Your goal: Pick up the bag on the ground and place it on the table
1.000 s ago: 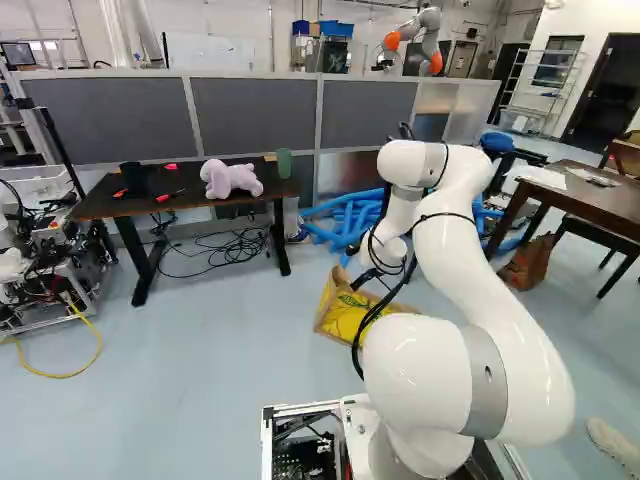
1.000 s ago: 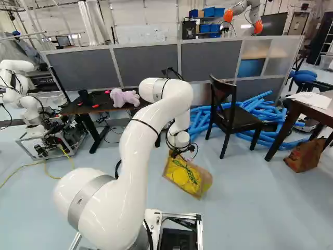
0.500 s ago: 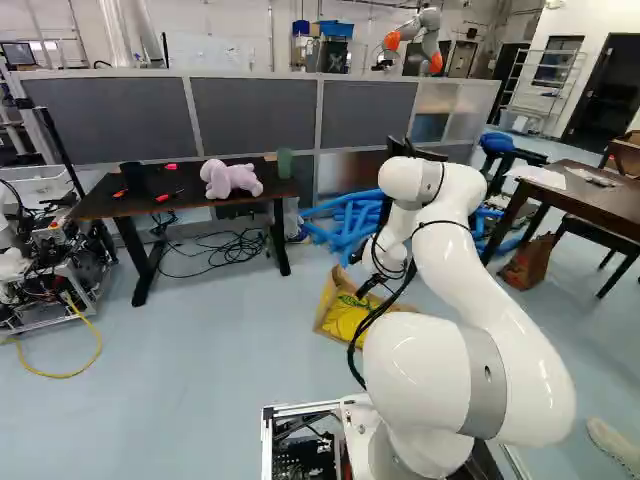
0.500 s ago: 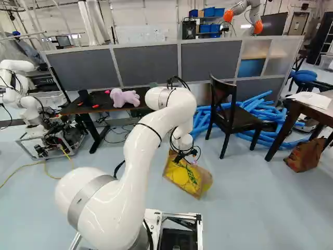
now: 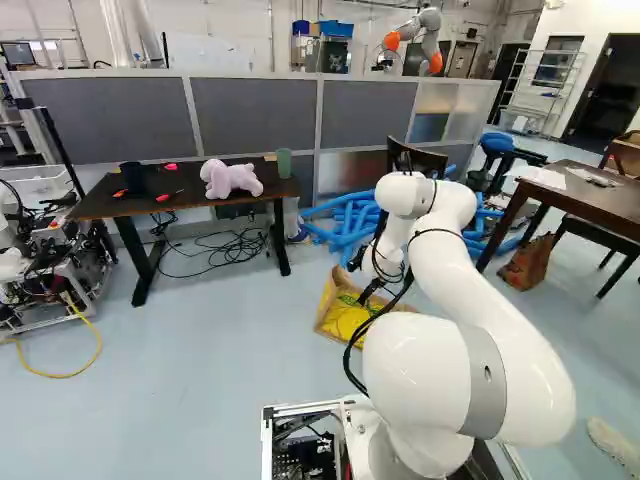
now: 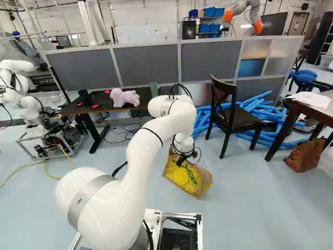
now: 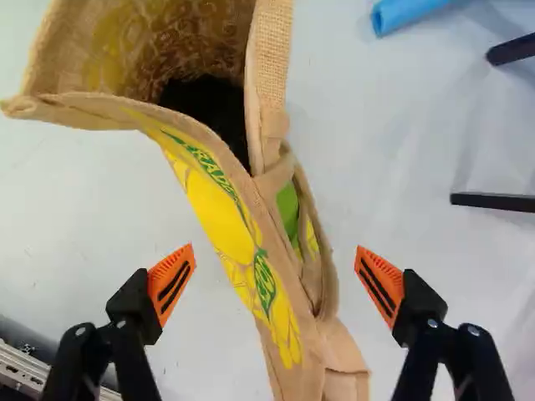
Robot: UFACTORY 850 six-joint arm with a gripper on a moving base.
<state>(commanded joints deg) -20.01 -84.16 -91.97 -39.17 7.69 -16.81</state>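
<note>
As the black gripper [image 6: 186, 161] hangs over it, the tan cloth bag [image 7: 247, 238] sits on the pale blue floor [image 6: 244, 208], near the black chair [image 6: 230, 117] in the right base view. The bag has a big bright yellow picture on its side, with green shapes and green letters. Its mouth is open at one end and pinched thin toward the other. Inside, the cloth is brown with a yellow pattern. A tan strap [image 7: 331, 271] runs along one side and makes a loop, and a bit of green shows through it.

In the wrist view, the gripper's two fingers are spread wide, with orange pads [image 7: 171, 284]. The thin part of the bag lies ahead of them and between them, and neither pad grips it.

Deep in the bag it is so dark that I cannot tell what is in there. The wrist view cuts off both ends of the bag. In the left base view, the white arm [image 5: 455, 260] and its black cables [image 5: 352, 362] hide some of the bag.
</note>
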